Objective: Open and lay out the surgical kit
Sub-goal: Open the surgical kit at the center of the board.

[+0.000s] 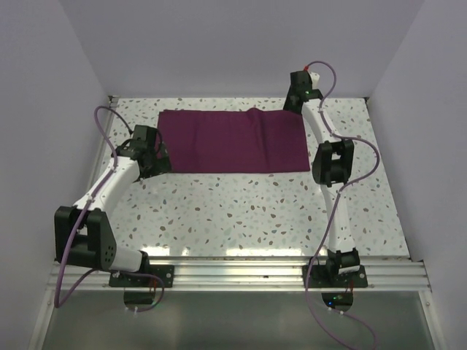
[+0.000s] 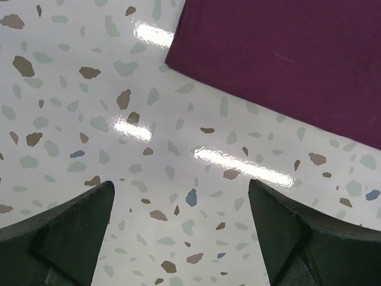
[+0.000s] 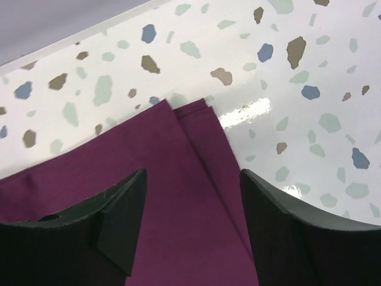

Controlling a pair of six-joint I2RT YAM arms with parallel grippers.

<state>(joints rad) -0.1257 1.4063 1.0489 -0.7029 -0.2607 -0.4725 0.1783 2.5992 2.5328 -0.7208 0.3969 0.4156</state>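
- Hovering over bare speckled table (image 2: 89,119) with fingers spread wide and nothing between them: left gripper (image 2: 180,187).
- Lying ahead and to the right of those fingers, clear of both: one corner of the dark purple cloth wrap (image 2: 286,59), flat on the table.
- Placing that gripper, in the top view, just beside the wrap's left near corner.
- Standing only partly open, nothing clasped: right gripper (image 3: 191,176), poised over the wrap's opposite, far corner.
- Showing directly between and just ahead of the right fingers: stacked folded edges of cloth, ending in a corner, glossy table beyond and to the right.
- Touching the cloth or only above it: cannot tell from these views.
- Stretching as a smooth folded rectangle from one gripper across to the other.
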